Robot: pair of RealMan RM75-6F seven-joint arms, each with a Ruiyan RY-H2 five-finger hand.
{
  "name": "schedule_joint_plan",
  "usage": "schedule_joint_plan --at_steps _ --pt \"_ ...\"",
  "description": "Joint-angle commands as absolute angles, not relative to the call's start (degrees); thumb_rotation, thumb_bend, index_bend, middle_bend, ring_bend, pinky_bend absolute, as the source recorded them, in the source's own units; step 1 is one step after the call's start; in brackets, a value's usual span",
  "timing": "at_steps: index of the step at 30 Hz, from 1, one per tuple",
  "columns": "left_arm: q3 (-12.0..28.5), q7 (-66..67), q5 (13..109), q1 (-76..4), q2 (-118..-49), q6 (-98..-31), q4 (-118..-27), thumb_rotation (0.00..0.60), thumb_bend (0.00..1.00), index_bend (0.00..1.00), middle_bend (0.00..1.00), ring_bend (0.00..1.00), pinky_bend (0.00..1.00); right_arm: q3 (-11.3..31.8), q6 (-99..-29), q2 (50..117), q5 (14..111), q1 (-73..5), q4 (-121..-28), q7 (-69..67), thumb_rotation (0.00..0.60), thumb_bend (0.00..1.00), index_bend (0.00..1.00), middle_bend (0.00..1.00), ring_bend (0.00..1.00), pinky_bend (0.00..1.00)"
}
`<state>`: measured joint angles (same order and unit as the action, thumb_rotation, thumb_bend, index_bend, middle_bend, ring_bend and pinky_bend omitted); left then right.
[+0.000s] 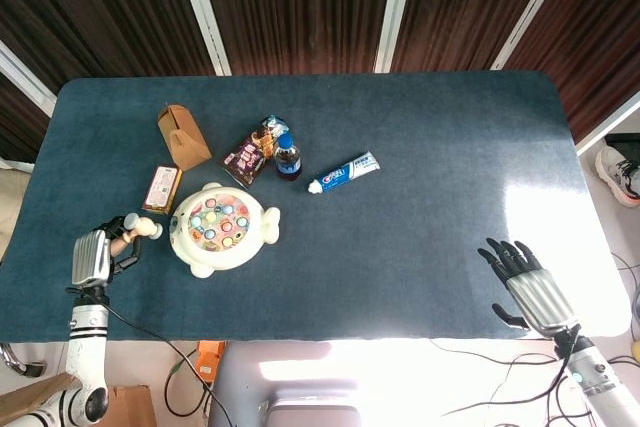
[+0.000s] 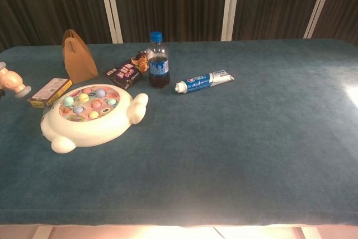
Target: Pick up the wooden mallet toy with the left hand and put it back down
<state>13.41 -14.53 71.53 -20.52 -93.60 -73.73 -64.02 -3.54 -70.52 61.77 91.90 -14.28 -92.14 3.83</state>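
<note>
At the lower left of the head view, my left hand (image 1: 93, 255) had its fingers clamped on the wooden mallet toy (image 1: 140, 228), whose head poked out toward the white whack-a-mole toy (image 1: 222, 228). In the chest view the mallet sat at the far left edge, raised off the blue tabletop (image 2: 235, 138). My right hand (image 1: 527, 282) rested at the lower right of the head view, fingers spread apart and holding nothing.
</note>
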Motion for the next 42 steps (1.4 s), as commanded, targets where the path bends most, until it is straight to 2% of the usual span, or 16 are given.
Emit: schedule_joint_plan --at_steps 1,4,8,16,26,42 --pt "14.7 -10.4 72.5 -21.2 -90.5 -74.9 -71.1 0.6 0.73 0.68 0.61 0.5 0.55 -3.6 -70.4 61.9 92.0 -14.3 -92.2 4.1 0.6 0.24 0.0 0.0 0.0 0.0" --pt "16.3 -4.2 70.6 -22.7 -89.2 -73.9 -75.6 0.6 0.73 0.68 0.61 0.5 0.56 -3.6 -70.3 62.0 92.1 -14.4 -92.3 4.5 0.6 0.24 0.0 0.0 0.0 0.0" --pt "18.0 4.4 67.8 -25.2 -89.7 -72.8 -78.8 0.6 0.73 0.68 0.62 0.51 0.65 -3.7 -70.2 62.1 92.1 -14.4 -92.4 4.8 0.6 0.24 0.0 0.0 0.0 0.0" --pt "18.8 18.6 62.9 -29.6 -95.2 -72.5 -75.9 0.6 0.73 0.69 0.62 0.51 0.65 -3.7 -70.7 61.8 92.2 -14.1 -92.5 4.5 0.6 0.24 0.0 0.0 0.0 0.0" --pt "18.2 20.7 62.9 -32.3 -100.9 -72.5 -68.6 0.6 0.73 0.69 0.62 0.51 0.65 -3.9 -70.8 61.4 92.6 -14.1 -92.4 3.5 0.6 0.24 0.0 0.0 0.0 0.0" --pt "17.4 22.3 62.1 -32.6 -102.0 -71.4 -67.0 0.6 0.74 0.69 0.62 0.51 0.65 -3.8 -70.9 61.1 92.6 -14.0 -92.4 3.2 0.6 0.24 0.0 0.0 0.0 0.0"
